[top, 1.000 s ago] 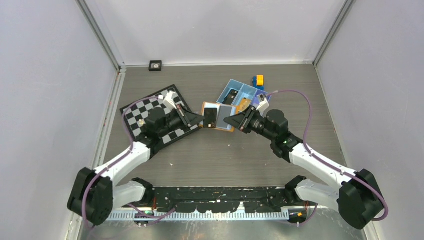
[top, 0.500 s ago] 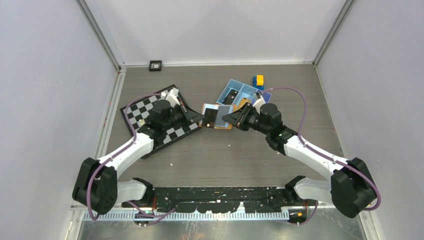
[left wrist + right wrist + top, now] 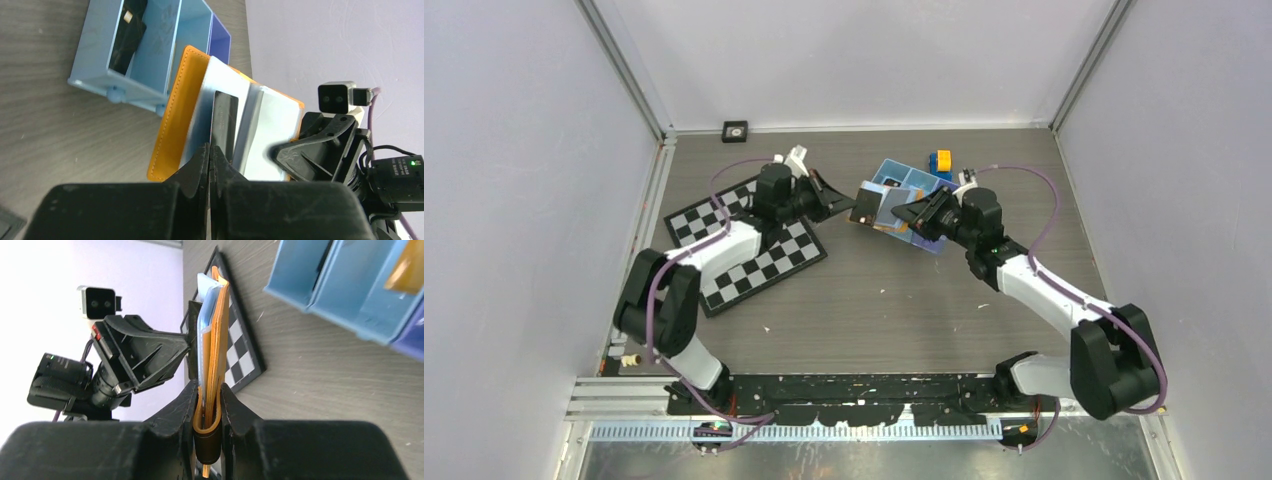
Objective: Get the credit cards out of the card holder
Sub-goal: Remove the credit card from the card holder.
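Overhead, one orange holder (image 3: 886,214) hung off the table between the two grippers, in front of the tray (image 3: 912,180). The right gripper (image 3: 207,390) was closed tight on the holder's (image 3: 218,335) folded edge, with one finger on each orange face and the rest standing straight out past the fingertips. The left gripper (image 3: 209,150) was fully closed, its two fingers pinching the near end of one dark card (image 3: 224,117). That card ran away from the left fingertips and lay against the holder's (image 3: 176,112) inner side, between two greyish clear sleeves. From the left wrist, the right gripper (image 3: 300,157) showed at the holder's far edge, right of the left fingertips.

One blue tray (image 3: 150,55) sat on the table beyond the left fingers. Three compartments showed, one of them a darker blue. A dark item (image 3: 127,35) lay in one, and from the right wrist an orange piece (image 3: 407,265) showed in another. One yellow-and-blue block (image 3: 941,161) stood beyond the tray, past the right fingers. One checkered board (image 3: 754,250) lay flat under the left arm, behind its fingers.
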`<state>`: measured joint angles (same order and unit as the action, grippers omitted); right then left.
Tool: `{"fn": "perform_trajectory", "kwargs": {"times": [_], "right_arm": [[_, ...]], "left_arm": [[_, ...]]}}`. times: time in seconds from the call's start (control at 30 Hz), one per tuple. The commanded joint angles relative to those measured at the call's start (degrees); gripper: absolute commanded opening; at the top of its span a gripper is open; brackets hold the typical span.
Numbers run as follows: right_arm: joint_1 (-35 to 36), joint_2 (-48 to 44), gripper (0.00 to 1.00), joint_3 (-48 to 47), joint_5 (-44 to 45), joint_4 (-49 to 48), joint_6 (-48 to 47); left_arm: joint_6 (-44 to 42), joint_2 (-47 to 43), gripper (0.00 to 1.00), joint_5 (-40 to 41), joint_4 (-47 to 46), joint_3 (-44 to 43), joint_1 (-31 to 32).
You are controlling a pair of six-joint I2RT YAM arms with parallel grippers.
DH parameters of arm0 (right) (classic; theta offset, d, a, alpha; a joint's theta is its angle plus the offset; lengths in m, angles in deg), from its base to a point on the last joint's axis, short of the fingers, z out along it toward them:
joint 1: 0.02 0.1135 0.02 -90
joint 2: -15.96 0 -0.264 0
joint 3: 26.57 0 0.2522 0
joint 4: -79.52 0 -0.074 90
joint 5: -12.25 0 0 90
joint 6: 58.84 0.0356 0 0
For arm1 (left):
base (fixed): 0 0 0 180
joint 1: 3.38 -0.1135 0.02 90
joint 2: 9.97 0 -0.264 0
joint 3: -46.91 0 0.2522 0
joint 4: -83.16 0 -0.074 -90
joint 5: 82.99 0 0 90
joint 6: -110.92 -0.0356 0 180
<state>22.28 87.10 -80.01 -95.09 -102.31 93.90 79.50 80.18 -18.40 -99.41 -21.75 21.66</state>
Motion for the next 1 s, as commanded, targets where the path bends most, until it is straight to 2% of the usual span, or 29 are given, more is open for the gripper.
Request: {"fn": "perform_trajectory", "kwargs": {"times": [0.0, 0.3, 0.5, 0.97], "right_arm": [[-3.23, 3.35, 0.01, -5.29, -1.86, -5.6, 0.53], [-9.05, 12.51, 0.0, -12.35, -2.54, -3.95, -2.36], [-11.9, 16.12, 0.01, -16.41, -2.49, 0.93, -4.29], [-12.98, 12.44, 0.01, -16.2, 5.11, 12.27, -9.92]], "left_arm": [[1.56, 6.27, 0.0, -2.29, -3.74, -7.24, 0.66], [-0.74, 22.08, 0.0, -2.48, -1.22, -23.47, 1.81], [-1.13, 31.52, 0.0, -2.9, 1.4, -33.55, 2.03], [-7.8, 36.0, 0.0, 0.74, 7.9, -37.35, 1.79]]}}
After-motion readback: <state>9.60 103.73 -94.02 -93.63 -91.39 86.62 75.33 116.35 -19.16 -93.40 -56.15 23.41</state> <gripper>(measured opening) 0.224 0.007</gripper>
